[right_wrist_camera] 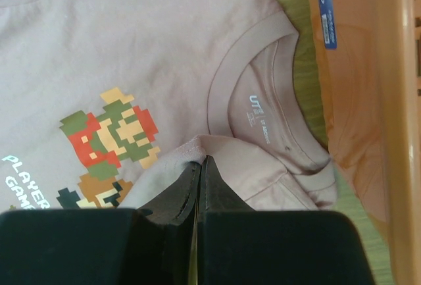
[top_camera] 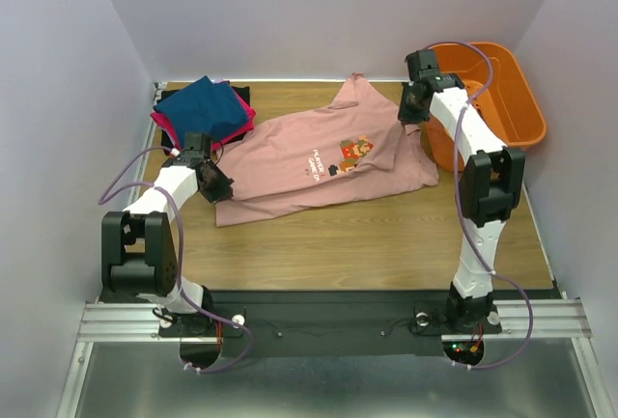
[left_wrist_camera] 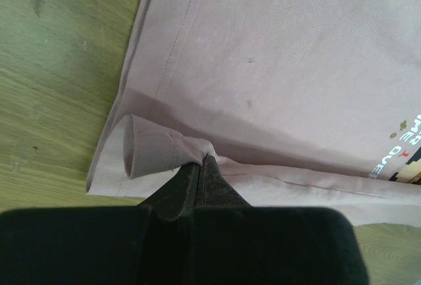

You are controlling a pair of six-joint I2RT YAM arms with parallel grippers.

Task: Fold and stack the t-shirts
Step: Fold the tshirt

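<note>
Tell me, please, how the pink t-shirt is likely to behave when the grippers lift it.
Probably floppy: the pink t-shirt curls into a loose roll where the left gripper pinches its hem. It would likely sag between the pinches, since the right gripper holds only a small tuck by the collar. Thin and wrinkled, it seems light.

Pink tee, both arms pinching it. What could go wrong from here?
1. The left fingers hold only a small curl of hem on the pink tee; it could slip out on a lift.
2. The right fingers pinch a fold beside the collar, close to the orange basket; a swing may clip its wall.
3. The folded stack sits near the left arm and might get nudged.
</note>
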